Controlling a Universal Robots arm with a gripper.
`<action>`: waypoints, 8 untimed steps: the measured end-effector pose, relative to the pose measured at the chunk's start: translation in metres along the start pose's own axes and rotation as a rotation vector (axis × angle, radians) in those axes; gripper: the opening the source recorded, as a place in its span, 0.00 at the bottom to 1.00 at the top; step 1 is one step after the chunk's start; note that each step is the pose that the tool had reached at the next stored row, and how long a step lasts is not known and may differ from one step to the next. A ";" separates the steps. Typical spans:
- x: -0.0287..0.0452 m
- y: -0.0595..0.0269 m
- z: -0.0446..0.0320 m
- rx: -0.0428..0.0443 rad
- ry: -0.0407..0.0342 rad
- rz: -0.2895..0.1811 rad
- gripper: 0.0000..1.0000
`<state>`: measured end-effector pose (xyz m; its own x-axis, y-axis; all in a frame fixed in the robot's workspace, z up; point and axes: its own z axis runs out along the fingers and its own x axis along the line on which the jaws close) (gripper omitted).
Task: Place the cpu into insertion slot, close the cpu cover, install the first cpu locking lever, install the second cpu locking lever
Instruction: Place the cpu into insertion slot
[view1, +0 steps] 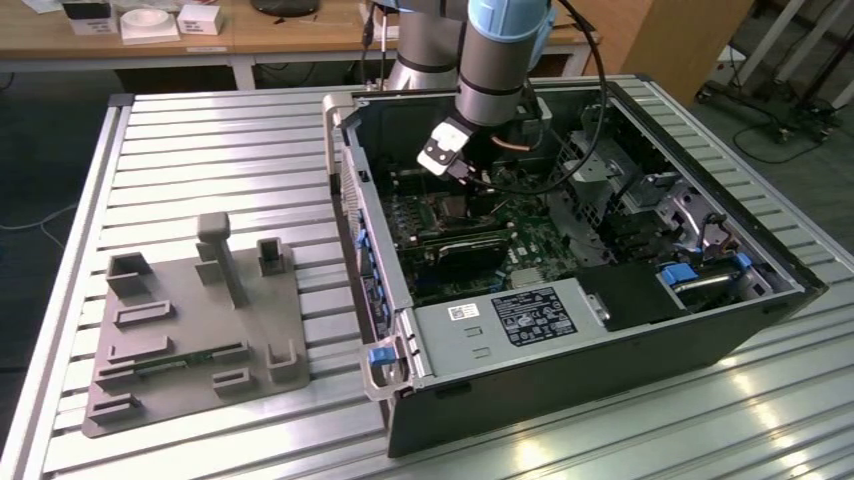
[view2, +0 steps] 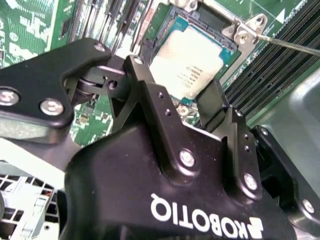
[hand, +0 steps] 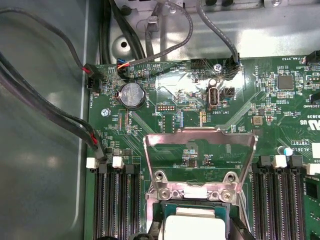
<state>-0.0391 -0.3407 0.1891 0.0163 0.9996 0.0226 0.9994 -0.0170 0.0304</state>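
The cpu (view2: 192, 60), a flat square chip with a silvery top, lies at the insertion slot (view1: 455, 208) on the green board, inside the open computer case. My gripper (view2: 172, 80) is shut on the cpu, one black finger (view2: 145, 95) at each of two opposite sides. I cannot tell whether the chip is fully seated. In the first wrist view the cpu (hand: 195, 229) sits just below the hinge. The cpu cover (hand: 200, 134) stands raised and open behind it. A thin metal locking lever (view2: 290, 46) sticks out beside the slot, unlatched.
Long black memory slots (hand: 117, 200) flank the socket on both sides. A coin battery (hand: 132, 95) and black cables (hand: 50, 120) lie beyond the cover. In the exterior view a grey box with a black label fills the case front, and a grey fixture plate (view1: 200, 340) lies at the left.
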 end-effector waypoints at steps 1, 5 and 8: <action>0.0000 0.0000 -0.0003 0.0000 -0.0001 0.000 0.60; 0.0000 0.0000 -0.0008 -0.0001 0.0003 -0.001 0.60; 0.0000 0.0000 -0.0009 0.0001 0.0001 -0.001 0.60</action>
<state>-0.0392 -0.3408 0.1900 0.0152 0.9996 0.0227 0.9994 -0.0159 0.0303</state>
